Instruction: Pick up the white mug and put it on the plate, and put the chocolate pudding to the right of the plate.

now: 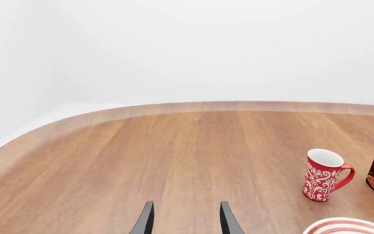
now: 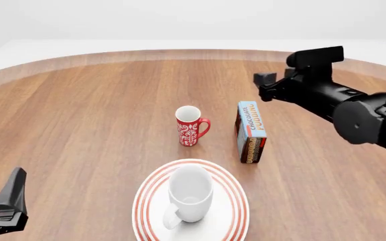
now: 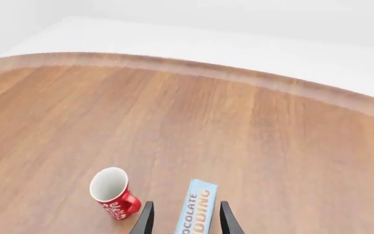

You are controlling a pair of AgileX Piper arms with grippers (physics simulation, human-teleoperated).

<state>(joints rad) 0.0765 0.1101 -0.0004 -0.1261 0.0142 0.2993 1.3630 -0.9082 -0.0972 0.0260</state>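
The white mug (image 2: 189,193) stands upright on the red-ringed plate (image 2: 236,203) near the table's front, handle toward the front left. The chocolate pudding box (image 2: 251,131) lies behind and to the right of the plate, beside the red mug. My right gripper (image 2: 265,84) hovers above and behind the box, open and empty. In the right wrist view the box (image 3: 196,207) shows between the open fingers (image 3: 226,219). My left gripper (image 2: 8,201) is at the front left, open and empty, with its fingers (image 1: 144,219) over bare wood.
A red mug with white pattern (image 2: 190,125) stands upright just left of the pudding box, behind the plate. It also shows in the left wrist view (image 1: 323,174) and the right wrist view (image 3: 112,192). The wooden table's curved far edge (image 2: 179,52) runs along the back.
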